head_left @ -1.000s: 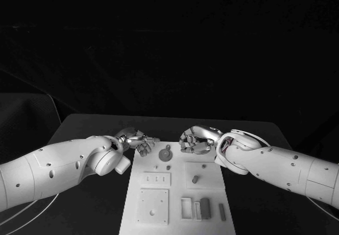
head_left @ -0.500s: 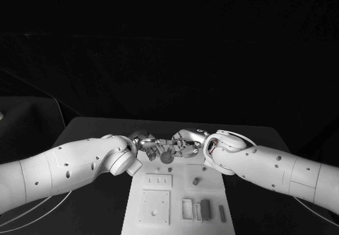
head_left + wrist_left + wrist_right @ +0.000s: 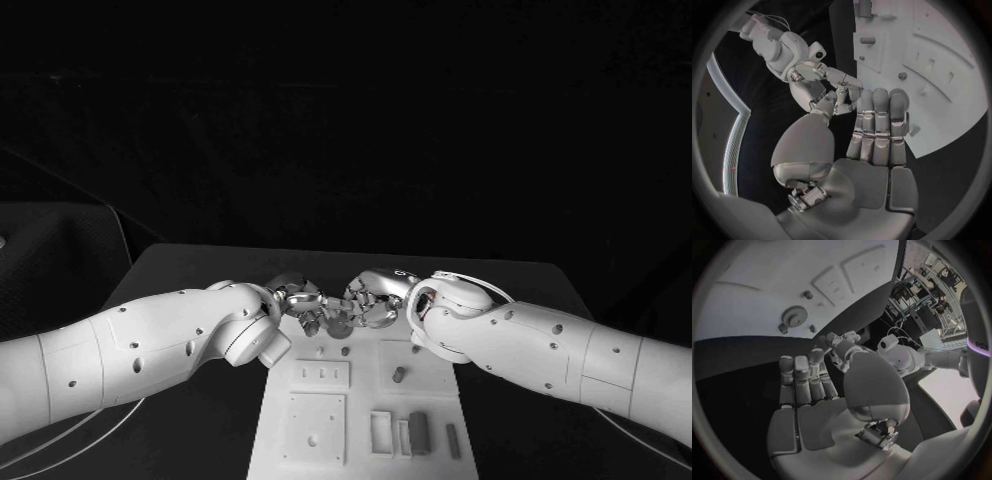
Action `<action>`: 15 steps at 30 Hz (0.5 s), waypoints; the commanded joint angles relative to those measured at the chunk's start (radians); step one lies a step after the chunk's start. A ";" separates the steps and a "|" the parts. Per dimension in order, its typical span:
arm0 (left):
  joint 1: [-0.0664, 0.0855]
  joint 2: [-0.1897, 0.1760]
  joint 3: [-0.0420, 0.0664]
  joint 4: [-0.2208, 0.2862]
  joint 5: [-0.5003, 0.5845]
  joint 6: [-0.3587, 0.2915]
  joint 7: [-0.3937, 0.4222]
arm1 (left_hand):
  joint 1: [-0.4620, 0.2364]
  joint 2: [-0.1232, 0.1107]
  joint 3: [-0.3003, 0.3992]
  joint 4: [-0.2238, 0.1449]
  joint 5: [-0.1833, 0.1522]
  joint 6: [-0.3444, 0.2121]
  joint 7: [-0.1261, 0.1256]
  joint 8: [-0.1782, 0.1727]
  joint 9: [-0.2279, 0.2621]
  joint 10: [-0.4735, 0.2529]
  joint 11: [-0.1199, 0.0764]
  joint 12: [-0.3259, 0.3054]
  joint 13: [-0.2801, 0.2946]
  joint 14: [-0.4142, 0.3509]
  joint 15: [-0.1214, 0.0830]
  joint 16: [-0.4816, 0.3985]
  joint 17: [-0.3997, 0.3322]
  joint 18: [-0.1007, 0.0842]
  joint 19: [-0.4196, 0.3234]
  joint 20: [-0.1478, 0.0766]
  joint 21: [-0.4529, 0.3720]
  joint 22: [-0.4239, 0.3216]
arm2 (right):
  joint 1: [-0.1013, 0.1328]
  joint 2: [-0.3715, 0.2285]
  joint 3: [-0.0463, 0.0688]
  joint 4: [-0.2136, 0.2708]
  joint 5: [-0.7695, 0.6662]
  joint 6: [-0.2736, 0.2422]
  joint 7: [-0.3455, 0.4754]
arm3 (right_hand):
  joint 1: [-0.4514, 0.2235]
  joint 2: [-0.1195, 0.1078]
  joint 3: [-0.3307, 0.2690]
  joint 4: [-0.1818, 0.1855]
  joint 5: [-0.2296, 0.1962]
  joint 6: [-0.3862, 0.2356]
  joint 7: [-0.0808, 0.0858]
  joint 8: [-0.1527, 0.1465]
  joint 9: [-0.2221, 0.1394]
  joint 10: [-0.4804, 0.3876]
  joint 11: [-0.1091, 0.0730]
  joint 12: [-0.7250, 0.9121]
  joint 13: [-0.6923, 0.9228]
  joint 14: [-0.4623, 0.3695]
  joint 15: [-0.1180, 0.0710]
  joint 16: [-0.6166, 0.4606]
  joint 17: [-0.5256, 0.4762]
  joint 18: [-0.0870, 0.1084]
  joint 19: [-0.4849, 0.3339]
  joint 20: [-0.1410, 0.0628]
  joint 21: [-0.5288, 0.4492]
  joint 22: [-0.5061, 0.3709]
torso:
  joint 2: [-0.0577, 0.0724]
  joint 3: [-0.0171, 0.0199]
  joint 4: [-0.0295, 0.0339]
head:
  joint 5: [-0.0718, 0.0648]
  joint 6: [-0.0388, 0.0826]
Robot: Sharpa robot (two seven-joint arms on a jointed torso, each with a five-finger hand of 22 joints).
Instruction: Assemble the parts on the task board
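Both robot hands closed in, left (image 3: 299, 298) touching right (image 3: 378, 298), empty.

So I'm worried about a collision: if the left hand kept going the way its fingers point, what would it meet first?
Most likely the task board below: the left hand points mostly down at it, fingertip to fingertip with the right hand, though depth is unclear.

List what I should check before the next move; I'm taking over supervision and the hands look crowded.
1. Gear lies flat on the task board, free of both hands: ok.
2. Left hand and right hand are clear of each other: not ok. Their fingertips meet over the board's far end.
3. Either hand is holding a part: cannot tell.
4. Grey block at the board's near end is clear of the hands: ok.
5. Peg at mid-board is clear of the hands: ok.
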 commanded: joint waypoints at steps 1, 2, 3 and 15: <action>0.001 0.004 0.000 0.001 -0.022 0.002 -0.022 | 0.009 0.001 0.001 -0.005 0.005 0.004 0.001 -0.005 -0.001 -0.005 0.000 0.003 0.001 -0.007 -0.002 0.007 0.001 0.015 -0.002 -0.008 0.000 -0.001 | -0.001 0.003 0.000 0.006 -0.025 0.017 -0.020 | 0.000 -0.010 -0.003 0.000 0.004 0.007 0.013 0.006 0.001 0.007 0.002 0.005 -0.001 0.007 -0.002 0.005 -0.002 -0.003 0.003 -0.001 0.022 0.000 | 0.002 0.0008 -0.0001 | 0.000 -0.001; 0.001 0.005 0.000 0.001 -0.026 0.001 -0.026 | 0.010 0.001 0.001 -0.005 0.005 0.005 0.001 -0.005 -0.001 -0.005 0.000 0.003 0.001 -0.007 -0.002 0.007 0.001 0.015 -0.002 -0.008 0.000 -0.001 | -0.001 0.003 0.000 0.006 -0.025 0.016 -0.021 | 0.000 -0.010 -0.003 0.000 0.004 0.007 0.013 0.006 0.001 0.007 0.002 0.005 -0.001 0.007 -0.002 0.005 -0.002 -0.003 0.003 -0.001 0.022 0.000 | 0.002 0.0008 0.0006 | 0.000 -0.002; 0.001 0.006 0.000 0.000 -0.030 -0.003 -0.031 | 0.010 0.002 0.001 -0.005 0.005 0.005 0.001 -0.004 -0.001 -0.005 0.000 0.003 0.001 -0.007 -0.002 0.007 0.001 0.015 -0.002 -0.008 0.000 -0.001 | -0.001 0.004 0.000 0.007 -0.025 0.015 -0.021 | 0.000 -0.010 -0.003 0.000 0.004 0.007 0.013 0.006 0.001 0.007 0.002 0.005 -0.001 0.007 -0.002 0.005 -0.002 -0.003 0.003 -0.001 0.022 0.000 | 0.002 0.0011 0.0009 | -0.001 -0.003; 0.001 0.019 0.000 -0.006 -0.048 -0.015 -0.083 | 0.023 0.009 0.011 -0.006 0.006 0.012 0.000 -0.002 0.001 0.000 -0.001 0.007 0.003 -0.003 -0.003 0.011 0.007 0.014 0.002 -0.008 0.003 0.000 | -0.001 0.012 0.000 0.016 -0.035 0.015 -0.030 | -0.001 -0.010 -0.004 0.000 0.004 0.008 0.012 0.006 0.001 0.009 0.001 0.006 -0.001 0.008 -0.003 0.006 -0.001 -0.003 0.004 -0.002 0.023 0.000 | 0.001 0.0018 0.0007 | -0.002 -0.007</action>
